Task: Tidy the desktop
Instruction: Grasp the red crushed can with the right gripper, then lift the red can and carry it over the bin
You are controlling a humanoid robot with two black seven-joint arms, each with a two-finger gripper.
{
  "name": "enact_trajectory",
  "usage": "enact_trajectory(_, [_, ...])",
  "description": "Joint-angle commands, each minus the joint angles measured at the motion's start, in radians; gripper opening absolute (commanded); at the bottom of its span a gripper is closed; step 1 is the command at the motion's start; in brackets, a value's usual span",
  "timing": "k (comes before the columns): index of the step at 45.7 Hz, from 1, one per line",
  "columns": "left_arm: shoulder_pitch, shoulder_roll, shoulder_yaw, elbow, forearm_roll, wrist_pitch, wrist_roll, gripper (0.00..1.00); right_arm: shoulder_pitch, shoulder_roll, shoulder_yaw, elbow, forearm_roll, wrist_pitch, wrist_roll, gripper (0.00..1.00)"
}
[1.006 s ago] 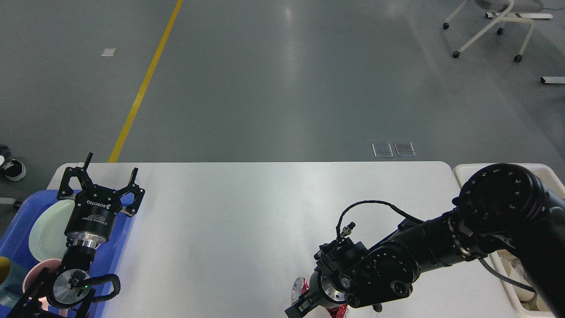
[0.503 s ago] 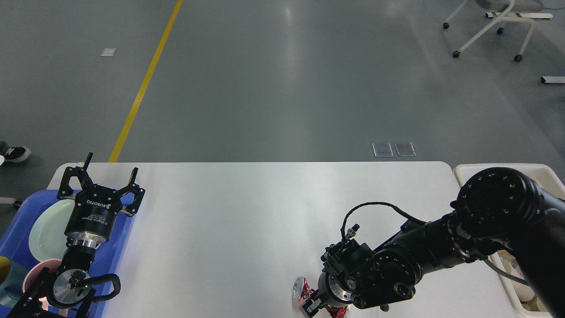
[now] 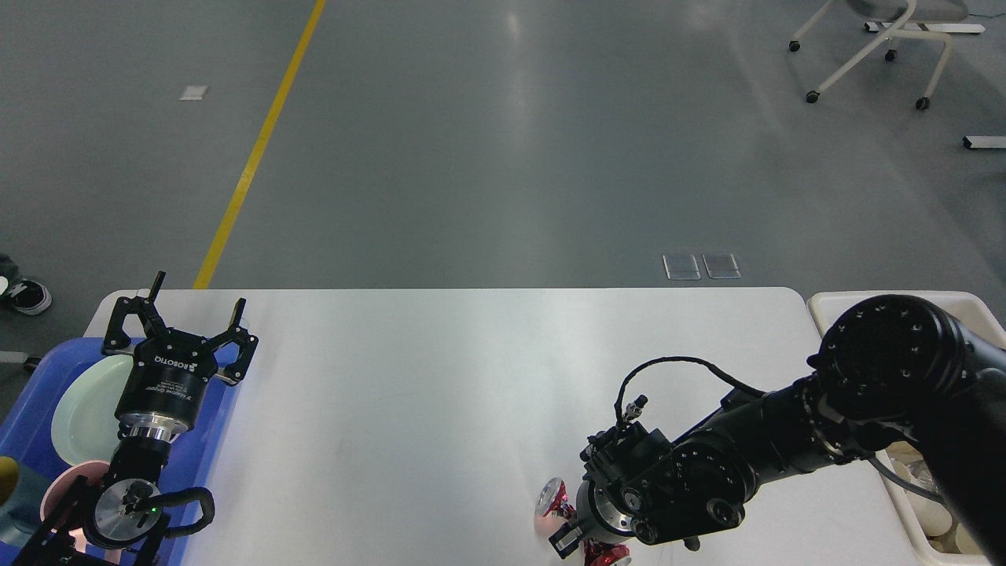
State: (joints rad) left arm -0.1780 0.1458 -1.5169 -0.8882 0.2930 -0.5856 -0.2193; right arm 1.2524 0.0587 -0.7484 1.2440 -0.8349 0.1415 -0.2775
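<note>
The desktop [image 3: 440, 377] is a wide white tabletop with rounded corners. A crushed red drink can [image 3: 550, 497] with a silver end lies tilted at its front edge, right of centre. My right gripper [image 3: 578, 534] reaches down from the right and is closed around the can; the wrist hides most of its fingers and part of the can. My left gripper [image 3: 185, 310] is open and empty, pointing away from me above the blue tray's [image 3: 31, 393] right edge.
The blue tray at the left holds a pale green plate [image 3: 86, 401] and a pink cup [image 3: 59, 491]. A cream-white bin [image 3: 833, 303] with white items stands off the table's right end. A wheeled chair [image 3: 880, 39] is far back right.
My right gripper closed on the red can and shifted to the right, and the can moved and tilted with it. The left arm has not moved.
</note>
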Motion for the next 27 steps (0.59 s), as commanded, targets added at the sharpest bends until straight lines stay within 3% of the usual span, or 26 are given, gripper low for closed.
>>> enact_trajectory(1, [0.0,0.0,0.0,0.0,0.0,0.001,0.0,0.96,0.002,0.0,-0.003,0.0,0.0,-0.003,0.0,0.0])
enact_trajectory(6, [0.0,0.0,0.001,0.0,0.0,0.0,0.0,0.96,0.022,-0.005,-0.003,0.002,0.025,0.003,-0.002,0.0])
enact_trajectory(13, [0.0,0.0,0.0,0.0,0.0,0.0,0.0,0.96,0.143,-0.062,-0.025,0.014,0.238,0.039,0.001,0.0])
enact_trajectory(18, [0.0,0.0,0.001,0.0,0.0,0.0,0.0,0.96,0.251,-0.094,-0.081,0.021,0.35,0.165,0.003,0.0])
enact_trajectory(27, [0.0,0.0,0.0,0.0,0.0,0.0,0.0,0.96,0.471,-0.27,-0.117,0.074,0.502,0.44,0.009,0.0])
